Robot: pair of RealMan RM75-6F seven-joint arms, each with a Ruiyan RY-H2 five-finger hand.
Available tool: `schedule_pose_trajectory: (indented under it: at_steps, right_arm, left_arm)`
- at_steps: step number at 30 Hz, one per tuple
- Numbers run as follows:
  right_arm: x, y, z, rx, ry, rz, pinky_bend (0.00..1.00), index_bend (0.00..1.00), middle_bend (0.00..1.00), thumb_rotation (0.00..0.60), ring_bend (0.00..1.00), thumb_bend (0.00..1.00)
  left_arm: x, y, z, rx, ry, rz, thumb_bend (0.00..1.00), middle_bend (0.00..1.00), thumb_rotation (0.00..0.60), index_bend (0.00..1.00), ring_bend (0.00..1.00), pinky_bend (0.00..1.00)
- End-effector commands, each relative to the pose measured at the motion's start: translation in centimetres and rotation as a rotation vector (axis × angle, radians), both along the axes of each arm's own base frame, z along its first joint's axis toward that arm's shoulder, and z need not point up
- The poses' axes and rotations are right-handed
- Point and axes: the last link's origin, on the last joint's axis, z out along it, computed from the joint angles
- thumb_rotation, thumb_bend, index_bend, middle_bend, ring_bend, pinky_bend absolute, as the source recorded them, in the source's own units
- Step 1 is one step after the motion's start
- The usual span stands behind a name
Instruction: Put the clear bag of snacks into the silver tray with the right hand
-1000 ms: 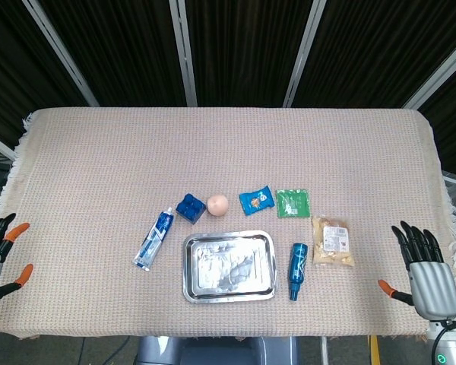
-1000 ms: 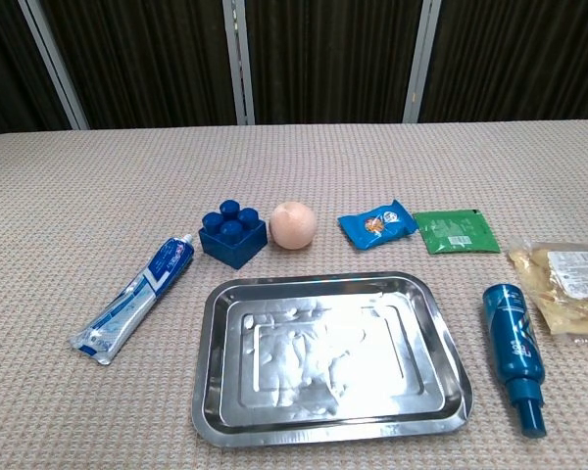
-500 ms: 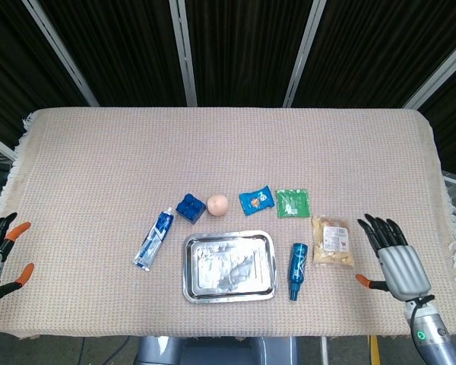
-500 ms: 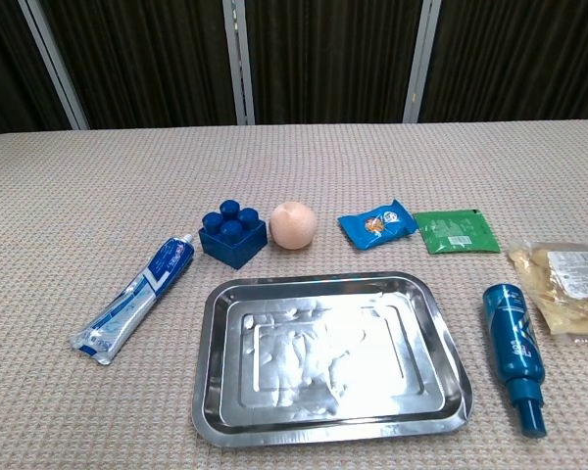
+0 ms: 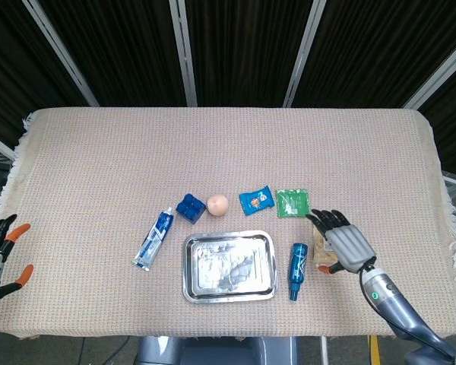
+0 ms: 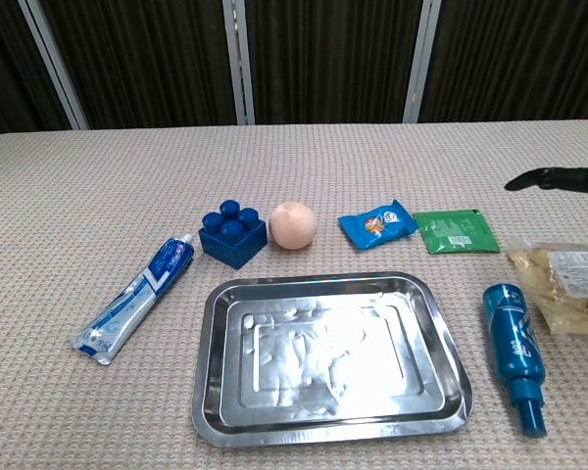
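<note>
The clear bag of snacks (image 5: 318, 246) (image 6: 562, 282) lies flat on the cloth, right of the silver tray (image 5: 229, 237) (image 6: 323, 364). A blue bottle lies between them. My right hand (image 5: 343, 243) hovers over the bag with its fingers spread, hiding most of it in the head view. The chest view shows only a dark finger and the orange thumb tip at the right edge. It holds nothing. The tray has nothing in it. At the table's front left corner, my left hand (image 5: 0, 249) stays open.
The blue bottle (image 5: 297, 270) (image 6: 514, 352) lies near the tray's right side. Behind the tray sit a green packet (image 5: 292, 202), a blue snack packet (image 5: 255, 200), a peach ball (image 5: 217, 204) and a blue block (image 5: 190, 206). A toothpaste tube (image 5: 153, 238) lies left of the tray.
My right hand has moved from the table's front right corner leftward and forward until it is over the snack bag. Nothing else has moved.
</note>
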Motion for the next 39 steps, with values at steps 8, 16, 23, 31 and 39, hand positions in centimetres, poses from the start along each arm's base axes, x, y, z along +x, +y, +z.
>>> schedule_pose_trajectory:
  at_steps: [8,16,23,31,39]
  right_arm:
    - [-1.1,-1.9,-2.5,0.05,0.081,-0.053,0.0,0.0,0.0,0.6,0.0,0.0]
    - [-3.1,-2.2,-2.4,0.054,0.133,-0.109,0.0,0.0,0.0,0.6,0.0,0.0]
    - [-4.1,-2.3,-2.7,0.062,0.153,-0.134,0.0,0.0,0.0,0.6,0.0,0.0]
    - [-4.2,-3.0,-3.2,0.074,0.166,-0.142,0.01,0.07,0.0,0.6,0.0,0.0]
    - [-4.0,-3.6,-3.7,0.063,0.2,-0.122,0.27,0.38,0.18,0.6,0.09,0.0]
  left_arm:
    - [-0.4,-0.1,-0.2,-0.004,-0.005,0.009,0.34,0.0,0.6,0.15,0.0,0.0]
    - [-0.4,-0.2,-0.1,-0.002,-0.004,0.01,0.34,0.0,0.6,0.15,0.0,0.0]
    - [-0.2,-0.1,-0.2,-0.002,-0.005,0.002,0.34,0.0,0.6,0.15,0.0,0.0]
    - [-0.4,-0.2,-0.1,-0.002,-0.004,0.012,0.33,0.0,0.6,0.15,0.0,0.0]
    - [-0.7,-0.3,-0.1,-0.004,-0.005,0.02,0.33,0.0,0.6,0.15,0.0,0.0]
